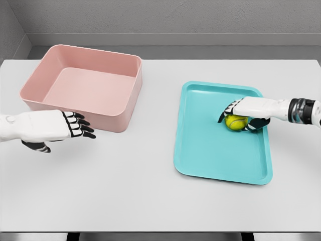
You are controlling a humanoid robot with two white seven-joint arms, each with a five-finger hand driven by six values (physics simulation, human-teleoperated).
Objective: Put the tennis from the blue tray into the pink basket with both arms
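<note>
Right hand (241,118) is curled over the tennis ball (235,122) on the blue tray (220,160); it should firm up before lifting. Left hand (75,125) is open, empty.

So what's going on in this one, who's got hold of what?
The right hand is down over the tennis ball, fingers curled around it, on the right side of the blue tray. The ball still looks to be on the tray, not lifted. The left hand hangs open above the table, just in front of the pink basket, holding nothing. Nothing shows inside the basket, so the transfer has not yet happened.
</note>
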